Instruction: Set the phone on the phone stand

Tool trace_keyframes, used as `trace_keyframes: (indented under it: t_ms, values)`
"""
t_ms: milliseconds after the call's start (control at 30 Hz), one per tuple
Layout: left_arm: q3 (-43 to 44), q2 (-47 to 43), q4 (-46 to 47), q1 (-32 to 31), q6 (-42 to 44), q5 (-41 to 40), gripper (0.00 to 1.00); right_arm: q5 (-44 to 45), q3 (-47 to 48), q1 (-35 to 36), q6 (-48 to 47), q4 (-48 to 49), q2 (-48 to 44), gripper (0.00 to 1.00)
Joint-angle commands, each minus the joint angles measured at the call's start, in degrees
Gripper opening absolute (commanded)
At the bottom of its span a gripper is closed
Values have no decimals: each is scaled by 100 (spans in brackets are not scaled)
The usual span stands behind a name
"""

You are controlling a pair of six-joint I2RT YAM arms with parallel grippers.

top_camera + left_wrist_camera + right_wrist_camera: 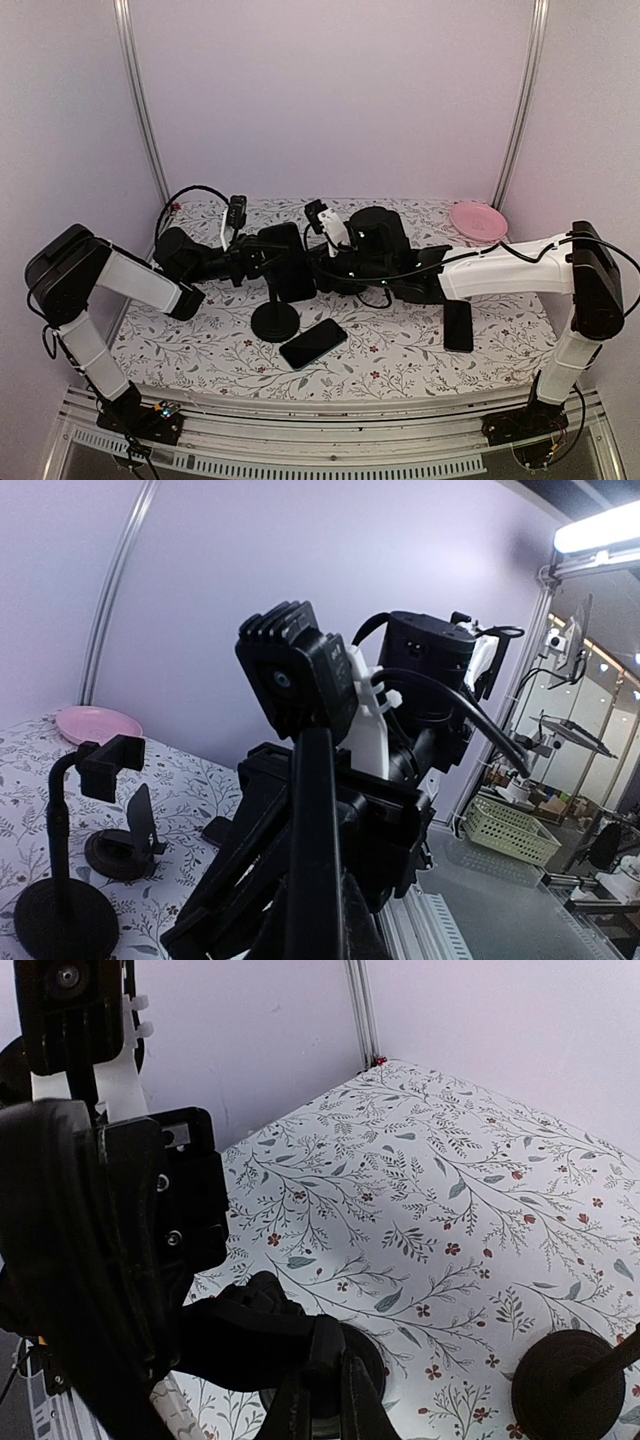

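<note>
A black phone (290,262) hangs between my two grippers, over the phone stand's round base (275,320). The left wrist view shows the phone (312,820) edge-on as a thin dark bar, with my left gripper (325,925) shut on it. From the other side my right gripper (325,1400) is shut on the phone's near end (368,1320), high above the table. In the top view the left gripper (262,262) and right gripper (318,268) face each other across the phone. The phone hides the stand's holder, so I cannot tell whether they touch.
Two more phones lie flat on the floral cloth, one (313,343) by the stand's base and a dark one (458,325) to the right. A pink plate (477,221) sits at the back right. A gooseneck stand (55,900) and a small wedge stand (120,848) are nearby.
</note>
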Motion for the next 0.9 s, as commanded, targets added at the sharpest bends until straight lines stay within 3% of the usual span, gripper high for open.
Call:
trace_keyframes:
  t_ms: [0, 400, 867]
  values:
    - [-380, -183, 1456, 390, 338, -603, 0, 863, 221, 287, 17, 323, -150, 2]
    - [-571, -1454, -1585, 556, 1667, -1196, 0, 2375, 643, 397, -380, -224, 135, 2]
    - [-410, -2074, -3539, 558, 2406, -2366, 0, 2798, 994, 406, -399, -584, 497, 2]
